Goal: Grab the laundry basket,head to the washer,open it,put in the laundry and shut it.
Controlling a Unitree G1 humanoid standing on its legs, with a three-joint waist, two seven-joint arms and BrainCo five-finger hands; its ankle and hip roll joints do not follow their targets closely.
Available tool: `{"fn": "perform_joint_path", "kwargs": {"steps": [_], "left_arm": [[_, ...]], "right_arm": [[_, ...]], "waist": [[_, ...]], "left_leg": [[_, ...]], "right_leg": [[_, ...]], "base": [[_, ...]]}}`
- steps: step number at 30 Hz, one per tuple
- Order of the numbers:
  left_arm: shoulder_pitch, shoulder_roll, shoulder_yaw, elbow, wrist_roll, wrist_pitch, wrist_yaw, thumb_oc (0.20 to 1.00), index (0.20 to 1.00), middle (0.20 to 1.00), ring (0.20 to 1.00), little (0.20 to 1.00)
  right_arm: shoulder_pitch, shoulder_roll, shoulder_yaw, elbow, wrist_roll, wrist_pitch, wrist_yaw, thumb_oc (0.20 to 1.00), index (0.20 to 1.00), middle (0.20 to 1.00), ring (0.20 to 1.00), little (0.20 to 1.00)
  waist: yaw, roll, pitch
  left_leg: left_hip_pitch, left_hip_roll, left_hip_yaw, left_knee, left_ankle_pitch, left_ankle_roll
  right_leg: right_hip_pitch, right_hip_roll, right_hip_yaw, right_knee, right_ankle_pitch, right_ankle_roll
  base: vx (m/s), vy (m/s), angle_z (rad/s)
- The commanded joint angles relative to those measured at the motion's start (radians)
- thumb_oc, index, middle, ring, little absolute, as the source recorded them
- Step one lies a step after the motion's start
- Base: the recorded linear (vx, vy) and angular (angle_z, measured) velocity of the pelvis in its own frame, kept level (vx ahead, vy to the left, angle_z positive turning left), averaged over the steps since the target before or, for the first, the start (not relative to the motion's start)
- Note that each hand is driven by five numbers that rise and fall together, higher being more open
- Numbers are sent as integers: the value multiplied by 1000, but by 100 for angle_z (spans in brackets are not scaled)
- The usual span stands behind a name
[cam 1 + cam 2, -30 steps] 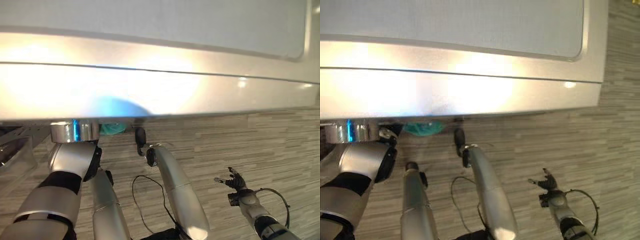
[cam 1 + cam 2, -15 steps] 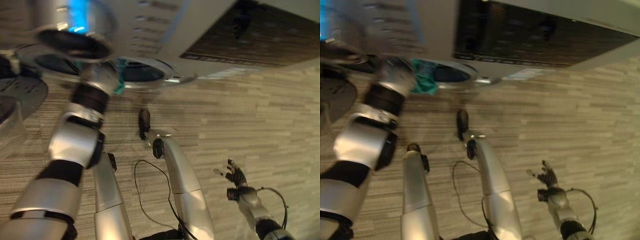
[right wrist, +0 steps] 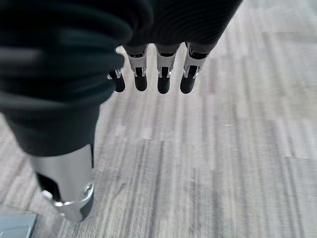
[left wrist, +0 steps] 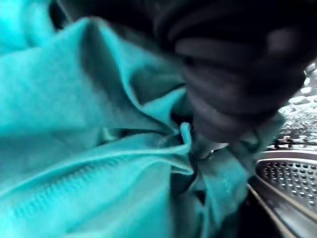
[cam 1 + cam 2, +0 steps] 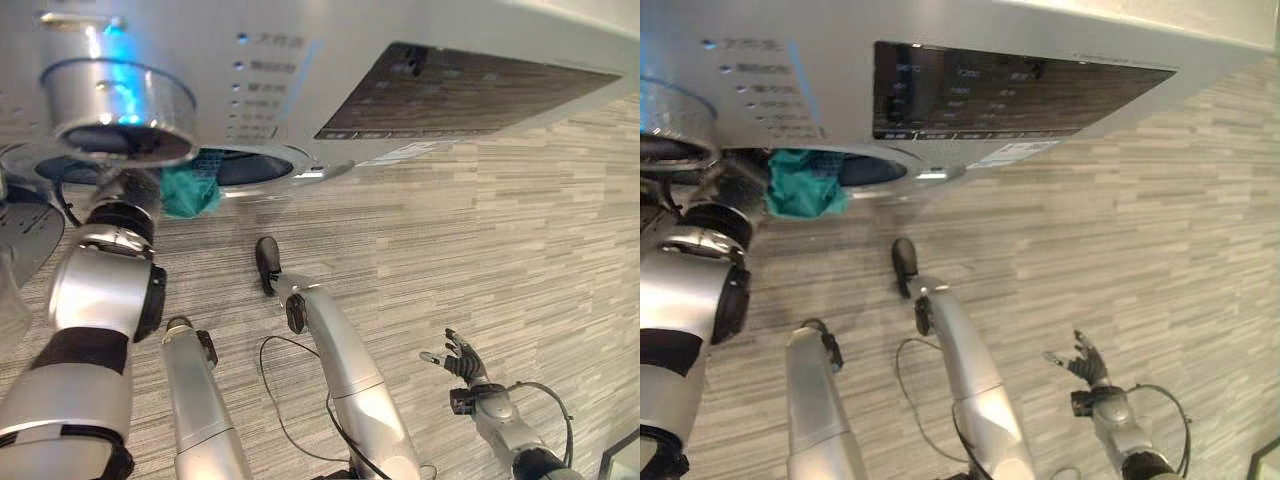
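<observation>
In the left eye view, the left arm is reaching up to the washer (image 5: 330, 70), whose round door opening (image 5: 250, 165) is gaping just under the control panel (image 5: 460, 95). One teal garment (image 5: 188, 190) is hanging at the rim of that opening, at the end of the arm; the left hand itself is sitting hidden behind the cloth and the big silver dial (image 5: 115, 100). The right hand (image 5: 462, 362) is hanging low over the floor (image 5: 520, 230), well apart from the washer, so the left arm is by far the nearer.

In the right eye view, the same single garment (image 5: 800, 185) is bunching at the left side of the opening (image 5: 865, 170), half in and half out; I judge that the coming push needs to go straight inward toward the drum.

In the left wrist view, the left hand (image 4: 233, 79) is pressing into crumpled teal cloth (image 4: 99, 148), with the perforated drum (image 4: 290, 171) lying just past it. The fingers are buried in the folds, nearly closed on the cloth.

In the right wrist view, the right hand (image 3: 74, 59) is holding nothing, its fingers (image 3: 163, 74) hanging relaxed and straight above the floor (image 3: 223, 163).
</observation>
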Motion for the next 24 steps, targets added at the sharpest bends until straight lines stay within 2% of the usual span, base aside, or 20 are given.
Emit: {"fn": "perform_joint_path", "kwargs": {"steps": [1, 2, 4, 5, 7, 9, 12, 13, 14, 15, 16, 17, 20, 22, 24], "left_arm": [[-199, 104, -105, -114, -65, -98, -18, 200, 200, 200, 200, 200], [-296, 94, -143, -191, -113, -152, 1, 200, 200, 200, 200, 200], [-319, 81, -150, -218, -133, -179, 28, 200, 200, 200, 200, 200], [-347, 38, -150, -359, -182, -265, 26, 200, 200, 200, 200, 200], [-289, -11, -131, -561, -120, -373, 104, 200, 200, 200, 200, 200], [-236, -51, -130, -611, -93, -393, 126, 200, 200, 200, 200, 200], [-174, -72, -121, -548, -77, -357, 123, 200, 200, 200, 200, 200], [-127, -80, -111, -475, -61, -313, 118, 752, 752, 752, 752, 752], [-110, -71, -124, -388, -18, -254, 114, 1000, 1000, 1000, 1000, 1000], [-102, -46, -149, -303, 46, -188, 92, 1000, 1000, 1000, 1000, 1000], [-109, -44, -151, -295, 46, -186, 86, 1000, 1000, 1000, 1000, 1000], [-86, -37, -188, -220, 156, -128, 43, 1000, 1000, 1000, 1000, 1000], [-53, -56, -186, -218, 193, -122, 33, 1000, 1000, 1000, 1000, 1000], [-15, -63, -235, -179, 387, -81, 36, 1000, 1000, 1000, 1000, 1000], [3, -65, -252, -154, 499, -62, 48, 1000, 1000, 1000, 1000, 1000]], "right_arm": [[66, -66, -67, -23, 77, -9, 25, 1000, 1000, 1000, 1000, 1000], [85, -71, -89, -29, 90, -14, 22, 1000, 1000, 1000, 1000, 1000], [89, -62, -103, -36, 94, -15, 23, 1000, 1000, 1000, 1000, 1000], [105, -59, -112, -49, 93, -19, 13, 1000, 1000, 1000, 1000, 1000], [124, -55, -131, -96, 78, -24, -1, 1000, 1000, 1000, 1000, 1000], [129, -70, -127, -138, 81, -27, -2, 1000, 1000, 1000, 1000, 1000], [128, -75, -107, -156, 79, -29, -5, 1000, 1000, 1000, 1000, 1000], [122, -76, -92, -163, 72, -31, -11, 1000, 1000, 1000, 1000, 1000], [113, -75, -86, -154, 75, -31, -15, 1000, 1000, 1000, 1000, 1000], [107, -72, -79, -146, 74, -31, -15, 1000, 1000, 1000, 1000, 1000], [104, -70, -77, -144, 74, -32, -15, 1000, 1000, 1000, 1000, 1000], [93, -56, -67, -114, 74, -34, -10, 1000, 1000, 1000, 1000, 1000], [93, -58, -63, -109, 71, -39, -7, 1000, 1000, 1000, 1000, 1000], [94, -67, -58, -111, 65, -48, 3, 1000, 1000, 1000, 1000, 1000], [79, -65, -47, -101, 59, -52, 9, 1000, 1000, 1000, 1000, 1000]], "waist": [[-24, 53, 11], [-24, 61, 9], [-17, 64, 15], [-18, 69, 19], [-8, 75, 24], [-1, 77, 37], [5, 75, 47], [9, 73, 54], [13, 74, 58], [15, 73, 63], [14, 71, 64], [15, 69, 71], [15, 68, 74], [17, 70, 82], [18, 68, 93]], "left_leg": [[58, -16, -12, 13, 43, 53], [53, -20, -14, 9, 49, 51], [49, -23, -16, 5, 52, 51], [44, -27, -16, -1, 54, 50], [34, -36, -20, -1, 62, 48], [21, -43, -23, 8, 63, 48], [12, -51, -24, 14, 68, 49], [5, -57, -24, 15, 70, 51], [4, -58, -22, 11, 70, 54], [4, -59, -20, 5, 72, 57], [5, -59, -19, 3, 73, 57], [9, -61, -17, -17, 80, 63], [21, -66, -16, -49, 90, 68], [55, -73, -15, -120, 118, 70], [91, -80, -14, -175, 139, 72]], "right_leg": [[63, -4, 24, 121, -143, 33], [60, -8, 24, 117, -141, 34], [57, -11, 24, 114, -140, 34], [54, -13, 23, 111, -137, 37], [44, -20, 22, 113, -133, 36], [37, -24, 23, 120, -134, 34], [28, -29, 20, 124, -129, 32], [27, -33, 19, 121, -123, 32], [28, -35, 20, 117, -118, 32], [29, -38, 22, 109, -113, 33], [30, -38, 23, 108, -112, 33], [39, -42, 28, 85, -98, 35], [53, -47, 34, 62, -89, 37], [80, -58, 42, 15, -66, 37], [111, -65, 51, -31, -48, 38]], "base": [[15, -45, 14], [12, -34, 18], [1, -39, 22], [-7, -63, 16], [-12, -38, 17], [-19, -11, 13], [-11, 0, 1], [-48, 0, 2], [-53, 2, 1], [-32, 5, 0], [-52, 28, -2], [-48, 24, -3], [-30, 5, 0], [-59, -1, 8], [-62, 18, 16]]}}
